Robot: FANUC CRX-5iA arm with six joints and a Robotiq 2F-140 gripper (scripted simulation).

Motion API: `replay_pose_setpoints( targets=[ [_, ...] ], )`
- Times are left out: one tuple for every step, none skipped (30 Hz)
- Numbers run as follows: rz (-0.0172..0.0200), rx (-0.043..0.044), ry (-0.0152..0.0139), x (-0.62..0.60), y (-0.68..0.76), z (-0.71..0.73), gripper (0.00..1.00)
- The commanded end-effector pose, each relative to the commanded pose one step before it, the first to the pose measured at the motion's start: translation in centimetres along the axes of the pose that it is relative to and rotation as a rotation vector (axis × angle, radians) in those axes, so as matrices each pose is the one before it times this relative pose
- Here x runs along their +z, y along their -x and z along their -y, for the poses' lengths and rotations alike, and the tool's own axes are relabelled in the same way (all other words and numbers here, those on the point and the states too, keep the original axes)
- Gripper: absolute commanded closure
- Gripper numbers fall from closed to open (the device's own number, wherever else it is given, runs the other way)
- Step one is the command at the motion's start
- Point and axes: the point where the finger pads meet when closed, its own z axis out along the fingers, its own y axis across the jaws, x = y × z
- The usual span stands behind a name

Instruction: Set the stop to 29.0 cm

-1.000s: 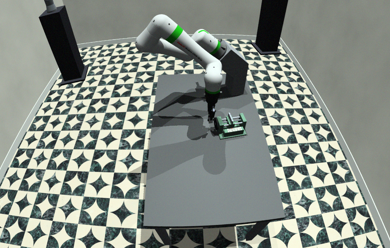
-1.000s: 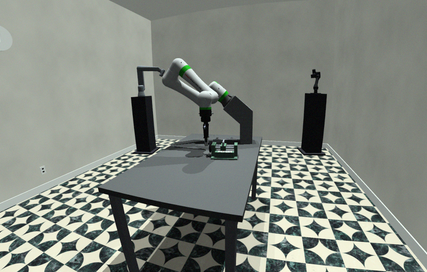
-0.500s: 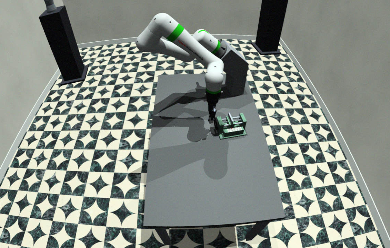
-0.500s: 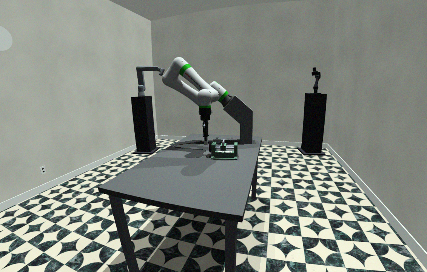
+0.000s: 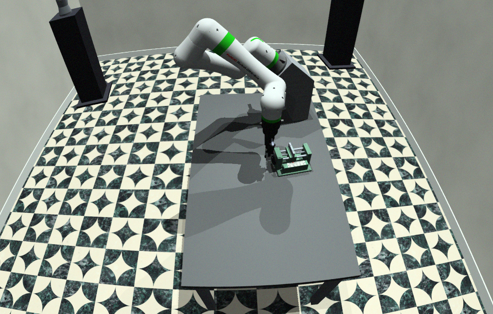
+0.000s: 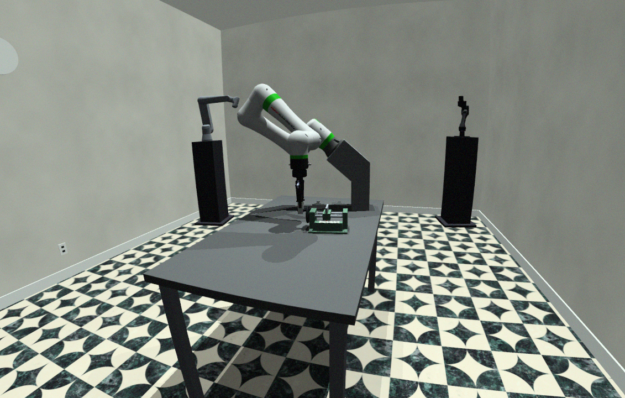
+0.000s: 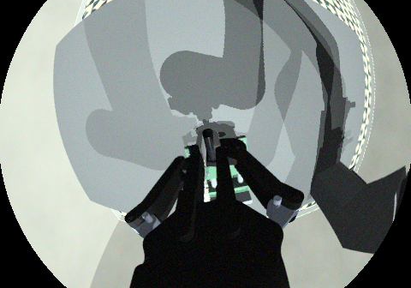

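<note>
The green screw-driven fixture (image 5: 308,155) (image 6: 345,216) stands on the table. Its stop (image 5: 290,148) (image 6: 326,214) is a carriage with a pale upright plate on the rods, left of mid-travel in the top and exterior views. The white scale (image 5: 296,164) (image 6: 328,221) runs along the front; its figures are too small to read. The dark handwheel (image 5: 273,159) (image 6: 307,214) is at the fixture's left end. My gripper (image 5: 267,155) (image 6: 300,209) (image 7: 209,136) points down beside the wheel, shut on its dark handle (image 7: 208,139), which shows between the fingertips. The wheel is partly hidden.
The grey table (image 5: 271,257) (image 6: 255,277) carries the fixture and my arm's angled pedestal (image 5: 298,91) (image 6: 360,178) behind it. Black pillars with small arms stand off the table at left (image 5: 78,58) (image 6: 209,183) and right (image 5: 343,35) (image 6: 460,178). Arm shadows fall across the table.
</note>
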Motion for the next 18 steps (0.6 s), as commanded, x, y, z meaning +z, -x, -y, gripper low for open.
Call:
replay_pose_setpoints(
  targets=[
    [0.00023,-0.00007,0.00069,0.635,0.016,0.812,0.96],
    [0.00000,0.00000,0.00000,0.195,0.000,0.170,0.96],
    [0.00000,0.00000,0.00000,0.217,0.000,0.148,0.96],
    [0.00000,0.00000,0.00000,0.000,0.000,0.000,0.96],
    [0.00000,0.00000,0.00000,0.000,0.000,0.000,0.96],
    [0.00000,0.00000,0.00000,0.224,0.000,0.143,0.96],
    [-0.00001,0.00000,0.00000,0.252,0.000,0.114,0.96],
    [0.00001,0.00000,0.00000,0.254,0.000,0.109,0.96],
    [-0.00002,0.00001,0.00000,0.244,-0.001,0.063,0.96],
    [0.00002,0.00000,0.00000,0.246,0.001,0.061,0.96],
    [-0.00002,0.00000,0.00000,0.237,-0.001,0.027,0.96],
    [0.00000,0.00000,0.00000,0.235,0.000,0.017,0.96],
    [0.00000,0.00000,0.00000,0.231,0.000,0.001,0.96],
    [-0.00002,0.00000,0.00000,0.224,-0.001,-0.022,0.96],
    [0.00003,-0.00001,0.00000,0.225,0.001,-0.024,0.96],
    [-0.00003,0.00001,0.00000,0.214,-0.001,-0.054,0.96],
    [0.00000,0.00000,0.00000,0.212,0.000,-0.060,0.96],
    [0.00002,0.00000,0.00000,0.208,0.001,-0.070,0.96]
  ],
)
